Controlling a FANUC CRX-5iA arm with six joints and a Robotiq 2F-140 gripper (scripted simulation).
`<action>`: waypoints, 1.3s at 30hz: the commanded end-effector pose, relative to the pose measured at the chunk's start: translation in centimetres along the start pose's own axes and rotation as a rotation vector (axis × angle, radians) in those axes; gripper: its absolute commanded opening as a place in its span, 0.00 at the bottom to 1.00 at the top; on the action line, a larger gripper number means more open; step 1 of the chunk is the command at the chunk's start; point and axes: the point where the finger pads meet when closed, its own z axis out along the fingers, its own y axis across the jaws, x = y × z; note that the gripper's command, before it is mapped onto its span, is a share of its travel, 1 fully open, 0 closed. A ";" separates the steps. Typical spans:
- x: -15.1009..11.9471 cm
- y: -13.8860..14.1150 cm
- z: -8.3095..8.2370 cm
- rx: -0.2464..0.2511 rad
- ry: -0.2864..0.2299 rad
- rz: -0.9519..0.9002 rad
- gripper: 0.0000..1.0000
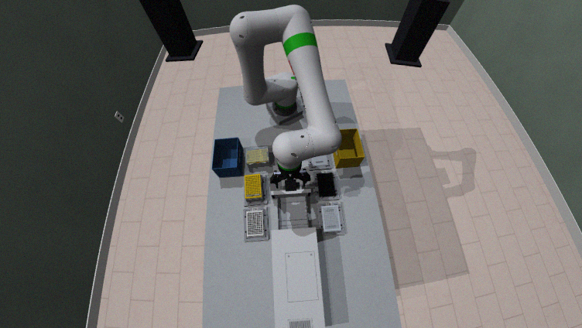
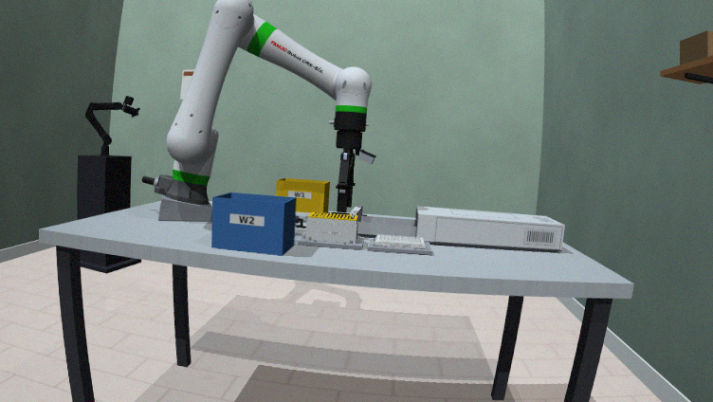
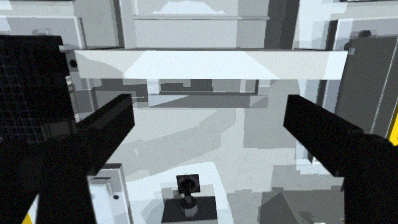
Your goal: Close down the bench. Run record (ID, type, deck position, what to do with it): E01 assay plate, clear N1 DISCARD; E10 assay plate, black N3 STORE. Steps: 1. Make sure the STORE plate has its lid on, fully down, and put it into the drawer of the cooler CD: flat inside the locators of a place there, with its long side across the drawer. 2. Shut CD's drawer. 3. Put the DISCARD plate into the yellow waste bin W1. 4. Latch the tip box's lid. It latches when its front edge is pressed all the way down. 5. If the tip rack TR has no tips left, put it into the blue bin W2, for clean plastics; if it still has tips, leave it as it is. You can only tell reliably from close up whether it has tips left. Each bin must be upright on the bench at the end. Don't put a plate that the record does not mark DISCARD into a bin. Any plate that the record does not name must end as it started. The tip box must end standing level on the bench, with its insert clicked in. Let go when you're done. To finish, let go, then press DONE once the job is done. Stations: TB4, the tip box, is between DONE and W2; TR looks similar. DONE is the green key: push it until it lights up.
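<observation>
My gripper is open and empty. It hangs straight down over the front rail of cooler CD's drawer, which stands pulled out and looks empty. In the wrist view the two black fingers are spread wide just short of the rail, touching nothing. The black plate lies in its nest right beside the gripper and also shows in the wrist view. A pale plate lies in the nest in front of it. From the side, the gripper is just above bench height.
The cooler body fills the near middle. The yellow bin W1 stands upright at the back right, the blue bin W2 at the back left. A yellow tip box, a paler rack and a white plate sit on the left.
</observation>
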 end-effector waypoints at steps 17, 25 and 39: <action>0.1 0.0 -2.4 0.000 0.002 0.000 0.88; 0.1 0.0 -3.4 0.000 0.002 0.000 0.88; 0.1 0.0 -5.0 0.000 0.002 0.000 0.88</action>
